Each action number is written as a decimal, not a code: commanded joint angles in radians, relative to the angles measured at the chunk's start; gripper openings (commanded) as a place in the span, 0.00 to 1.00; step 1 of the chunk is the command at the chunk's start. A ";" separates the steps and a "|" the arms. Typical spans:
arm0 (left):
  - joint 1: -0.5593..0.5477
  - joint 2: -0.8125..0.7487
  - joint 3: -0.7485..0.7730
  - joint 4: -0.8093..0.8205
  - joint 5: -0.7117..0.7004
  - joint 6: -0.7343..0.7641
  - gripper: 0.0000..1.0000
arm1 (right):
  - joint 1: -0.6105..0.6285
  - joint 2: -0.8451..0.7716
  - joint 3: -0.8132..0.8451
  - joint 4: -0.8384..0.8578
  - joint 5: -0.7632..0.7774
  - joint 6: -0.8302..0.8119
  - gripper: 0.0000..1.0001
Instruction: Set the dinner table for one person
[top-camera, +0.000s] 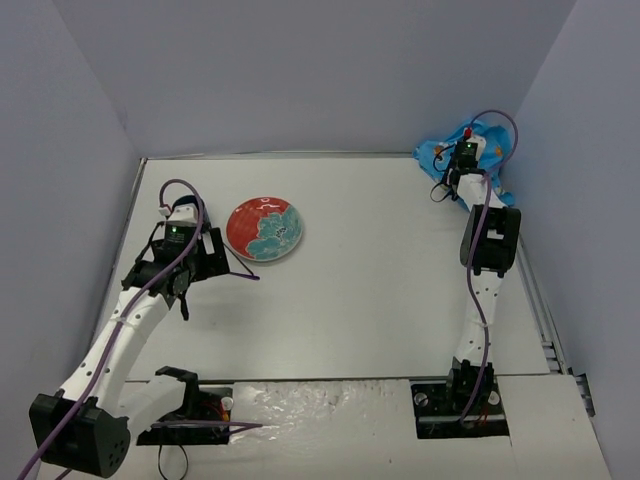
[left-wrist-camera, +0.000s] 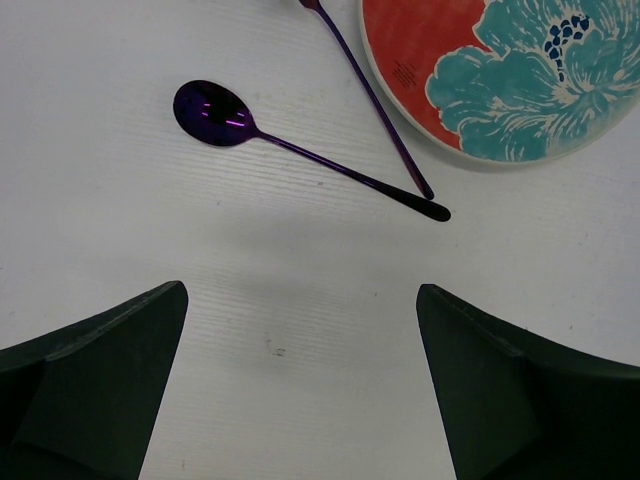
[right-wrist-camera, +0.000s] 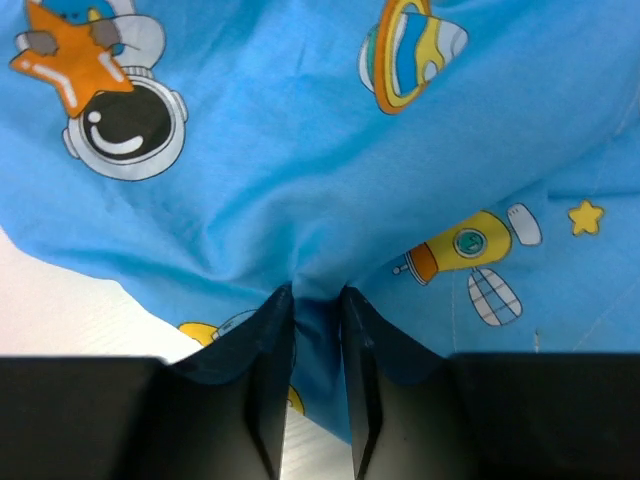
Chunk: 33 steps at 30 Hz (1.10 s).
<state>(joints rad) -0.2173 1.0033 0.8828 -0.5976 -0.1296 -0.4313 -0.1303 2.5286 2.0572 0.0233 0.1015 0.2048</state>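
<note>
Currently right claw (right-wrist-camera: 318, 302) is pinched on a fold of the blue cartoon-print cloth (right-wrist-camera: 300, 150), fingers nearly together with fabric bunched between them. Cloth lies crumpled at the far right corner of the table (top-camera: 400, 300). Left claw (left-wrist-camera: 302, 292) is spread wide, hanging over the table's left side. Just ahead of it is a purple spoon (left-wrist-camera: 310, 160), bowl to the left. Its handle tip comes right up to the tip of a second purple handle (left-wrist-camera: 372, 98); can't tell if they touch. That handle runs just beside the rim of the red-and-teal flower plate (left-wrist-camera: 420, 60). White table spans under both arms.
</note>
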 joint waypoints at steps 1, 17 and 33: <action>-0.008 0.009 0.079 0.062 0.025 0.017 0.95 | 0.013 -0.092 -0.042 0.046 -0.027 -0.042 0.10; -0.012 0.082 0.156 0.158 0.130 0.067 0.78 | 0.455 -0.648 -0.786 0.033 0.083 0.177 0.13; -0.077 0.134 0.151 0.197 0.194 0.019 0.93 | 0.347 -0.943 -0.941 -0.160 0.217 0.304 0.84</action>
<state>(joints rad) -0.2622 1.1231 0.9916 -0.4828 0.0333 -0.3828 0.3393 1.7028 1.1666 -0.0881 0.2223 0.4430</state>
